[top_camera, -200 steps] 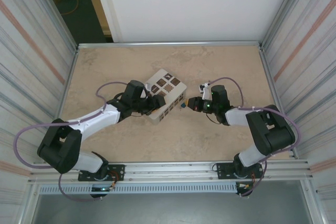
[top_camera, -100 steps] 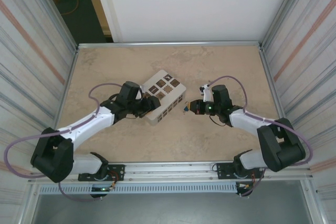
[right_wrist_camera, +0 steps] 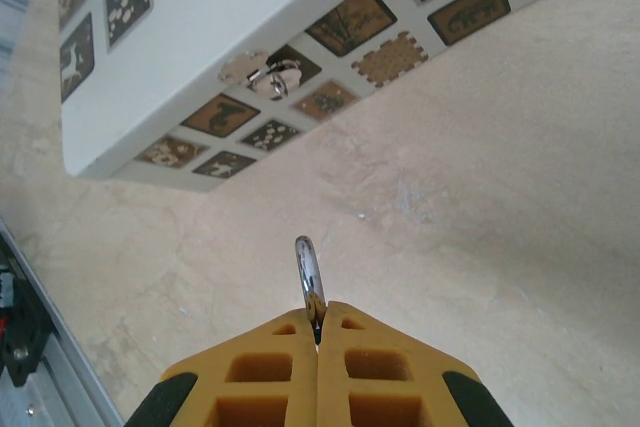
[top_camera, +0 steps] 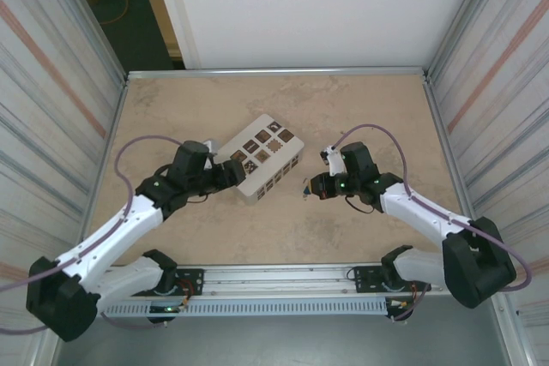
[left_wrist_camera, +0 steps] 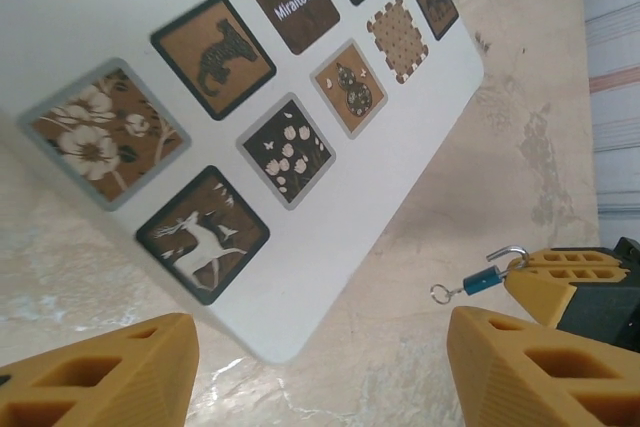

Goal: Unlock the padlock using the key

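Note:
The padlock (left_wrist_camera: 483,278) is a tiny blue block with a pale metal loop (right_wrist_camera: 310,277). My right gripper (right_wrist_camera: 320,309) is shut on that loop and holds the lock well above the table, a little right of the white box. A thin metal stem with a small ring (left_wrist_camera: 440,293) sticks out of the lock's free end; it looks like the key. In the top view the right gripper (top_camera: 309,188) sits off the box's near right side. My left gripper (left_wrist_camera: 320,347) is open with nothing between its fingers. It sits by the box's near left corner (top_camera: 230,173).
The white box (top_camera: 268,156) with dark patterned squares lies tilted in the middle of the table, a metal hasp (right_wrist_camera: 262,72) on its side facing my right gripper. Metal side walls (top_camera: 77,126) and a near rail (top_camera: 283,276) bound the tan tabletop (top_camera: 283,229).
The left gripper has backed away from the box to the left, its jaws spreading wider. The right gripper has carried the padlock away from the box toward the near edge.

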### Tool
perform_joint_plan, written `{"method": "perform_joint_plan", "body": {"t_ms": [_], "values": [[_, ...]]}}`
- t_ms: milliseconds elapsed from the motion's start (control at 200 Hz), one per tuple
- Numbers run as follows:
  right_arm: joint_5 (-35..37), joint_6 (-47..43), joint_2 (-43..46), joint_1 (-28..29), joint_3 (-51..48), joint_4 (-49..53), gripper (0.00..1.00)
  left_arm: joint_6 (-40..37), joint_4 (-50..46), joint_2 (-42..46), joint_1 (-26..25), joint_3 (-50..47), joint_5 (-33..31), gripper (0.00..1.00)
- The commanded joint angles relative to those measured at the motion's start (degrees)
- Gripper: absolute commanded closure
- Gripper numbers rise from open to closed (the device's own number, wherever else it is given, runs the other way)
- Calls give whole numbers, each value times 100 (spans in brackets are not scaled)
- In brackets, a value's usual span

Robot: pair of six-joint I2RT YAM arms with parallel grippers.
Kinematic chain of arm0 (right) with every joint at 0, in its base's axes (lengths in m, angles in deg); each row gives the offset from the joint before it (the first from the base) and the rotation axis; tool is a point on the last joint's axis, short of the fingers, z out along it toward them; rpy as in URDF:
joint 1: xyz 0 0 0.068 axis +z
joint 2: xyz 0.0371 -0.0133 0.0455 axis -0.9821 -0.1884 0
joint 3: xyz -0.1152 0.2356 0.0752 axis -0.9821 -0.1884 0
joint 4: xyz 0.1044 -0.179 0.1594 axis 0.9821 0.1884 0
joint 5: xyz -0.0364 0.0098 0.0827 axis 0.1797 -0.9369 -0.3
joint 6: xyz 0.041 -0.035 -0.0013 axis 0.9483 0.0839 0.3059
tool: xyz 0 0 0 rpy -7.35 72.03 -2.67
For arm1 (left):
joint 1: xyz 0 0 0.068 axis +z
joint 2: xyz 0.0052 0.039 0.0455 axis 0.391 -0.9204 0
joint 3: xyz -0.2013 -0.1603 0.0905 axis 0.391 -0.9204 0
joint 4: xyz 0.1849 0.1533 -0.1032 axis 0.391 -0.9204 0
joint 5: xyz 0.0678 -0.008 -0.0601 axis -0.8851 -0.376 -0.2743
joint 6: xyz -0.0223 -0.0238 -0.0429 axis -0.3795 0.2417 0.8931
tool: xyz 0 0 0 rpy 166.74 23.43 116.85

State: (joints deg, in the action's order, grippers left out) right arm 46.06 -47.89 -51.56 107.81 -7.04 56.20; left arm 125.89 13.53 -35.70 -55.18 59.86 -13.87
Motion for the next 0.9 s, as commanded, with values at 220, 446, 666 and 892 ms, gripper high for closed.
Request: {"method": "perform_joint_plan", "body": {"t_ms": [220,446,666,892], "values": [[219,-285,466,259,321,1542,100,-467,-742,1585,243,-621,-1062,19],[251,-91,571,423,351,2072,100,-432,-772,2542,316,-1066,-1315,10],[88,-62,504,585,394,2436,100,-407,-975,2840,349,-1174,-1366,9],[-110,-105,176,702,396,2371,100,-381,-849,2796,351,-1238,-1269,9]]}}
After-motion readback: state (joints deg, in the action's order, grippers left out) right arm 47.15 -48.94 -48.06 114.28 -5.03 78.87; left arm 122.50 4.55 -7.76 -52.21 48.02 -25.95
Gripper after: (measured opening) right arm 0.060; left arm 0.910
